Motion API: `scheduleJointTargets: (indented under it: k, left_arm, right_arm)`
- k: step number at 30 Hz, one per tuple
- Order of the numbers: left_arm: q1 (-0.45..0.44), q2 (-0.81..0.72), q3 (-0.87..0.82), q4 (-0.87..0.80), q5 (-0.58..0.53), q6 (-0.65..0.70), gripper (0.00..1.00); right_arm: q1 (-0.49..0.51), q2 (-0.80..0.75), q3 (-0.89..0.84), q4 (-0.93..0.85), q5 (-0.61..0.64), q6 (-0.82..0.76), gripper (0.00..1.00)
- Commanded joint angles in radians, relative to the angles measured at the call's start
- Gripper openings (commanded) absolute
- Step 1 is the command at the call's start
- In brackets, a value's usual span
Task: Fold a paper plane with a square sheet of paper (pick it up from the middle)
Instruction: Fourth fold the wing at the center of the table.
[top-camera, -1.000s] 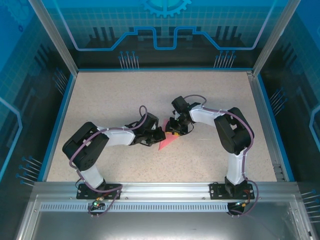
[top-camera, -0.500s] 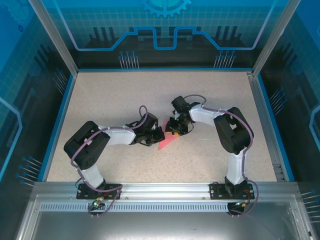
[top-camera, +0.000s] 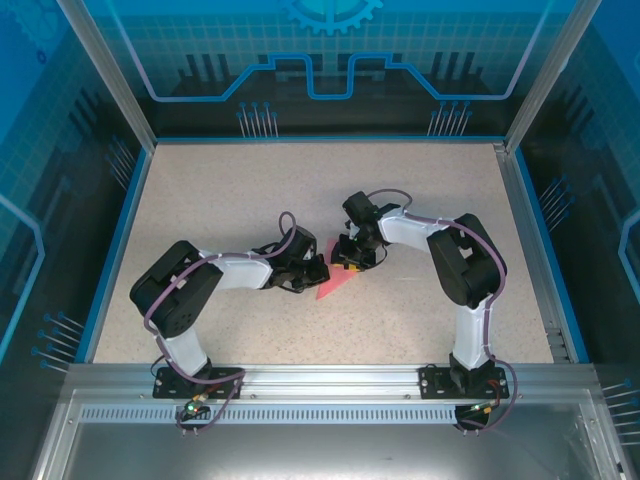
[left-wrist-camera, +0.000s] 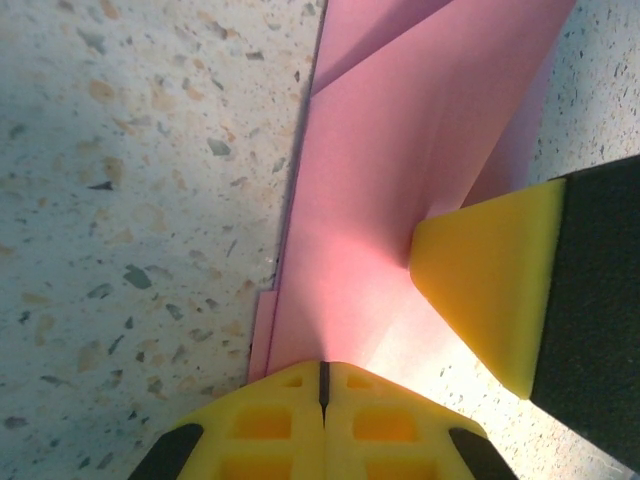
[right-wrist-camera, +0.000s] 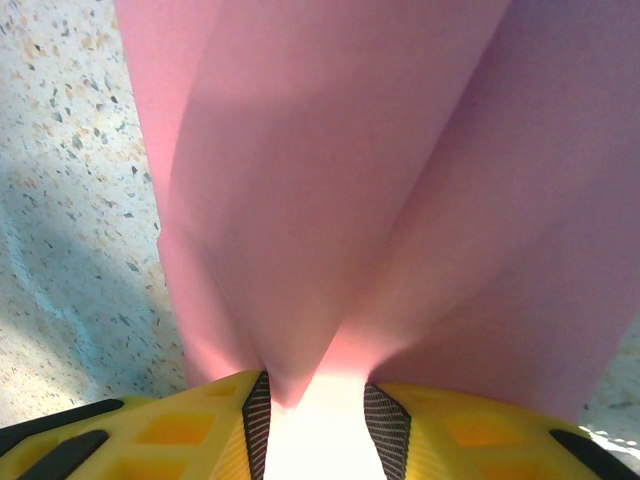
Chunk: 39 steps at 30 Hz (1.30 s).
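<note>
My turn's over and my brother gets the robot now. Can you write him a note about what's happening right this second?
Left hand: shut, with its tips at the edge of the pink paper. I can't tell if it really pinches the paper.
Right hand: part open around a raised ridge of the paper.
Paper: in the middle of the table, between the two hands.
Done: several folds are in, and from above it looks like a pointed triangle.
Left: it doesn't look like a finished plane, so more folding and creasing is probably needed.
</note>
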Motion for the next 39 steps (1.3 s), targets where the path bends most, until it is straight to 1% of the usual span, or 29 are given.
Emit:
scheduleJointTargets:
  k: [1, 5, 7, 14, 15, 20, 25, 29, 33, 39]
  left_arm:
    - [0.011, 0.025, 0.006, -0.053, -0.02, -0.006, 0.05]
    - [0.01, 0.027, 0.0, -0.059, -0.022, -0.008, 0.04]
    - [0.01, 0.031, 0.0, -0.069, -0.017, -0.006, 0.03]
    - [0.009, 0.04, -0.03, -0.091, -0.009, 0.009, 0.01]
    - [0.01, 0.041, -0.035, -0.094, -0.007, 0.012, 0.0]
    - [0.01, 0.048, -0.04, -0.102, -0.004, 0.026, 0.0]
    - [0.01, 0.053, -0.034, -0.111, -0.002, 0.032, 0.0]
    - [0.01, 0.054, -0.031, -0.115, -0.004, 0.031, 0.0]
    - [0.009, 0.054, -0.031, -0.119, -0.005, 0.03, 0.0]
    - [0.01, 0.059, -0.023, -0.134, -0.008, 0.029, 0.0]
  right_arm:
    - [0.0, 0.134, -0.064, -0.058, 0.131, -0.001, 0.37]
    - [-0.001, 0.127, -0.066, -0.044, 0.114, -0.003, 0.36]
    - [-0.005, 0.096, -0.067, -0.028, 0.093, -0.009, 0.37]
    - [-0.01, -0.124, -0.066, 0.09, 0.044, -0.045, 0.37]
    - [-0.011, -0.15, -0.072, 0.112, 0.035, -0.054, 0.36]
    - [0.005, -0.218, -0.137, 0.21, -0.01, -0.082, 0.26]
    - [0.031, -0.19, -0.169, 0.261, -0.07, -0.111, 0.16]
    - [0.036, -0.147, -0.165, 0.283, -0.106, -0.12, 0.11]
    - [0.037, -0.102, -0.162, 0.296, -0.114, -0.125, 0.09]
    - [0.03, -0.049, -0.173, 0.317, -0.12, -0.138, 0.08]
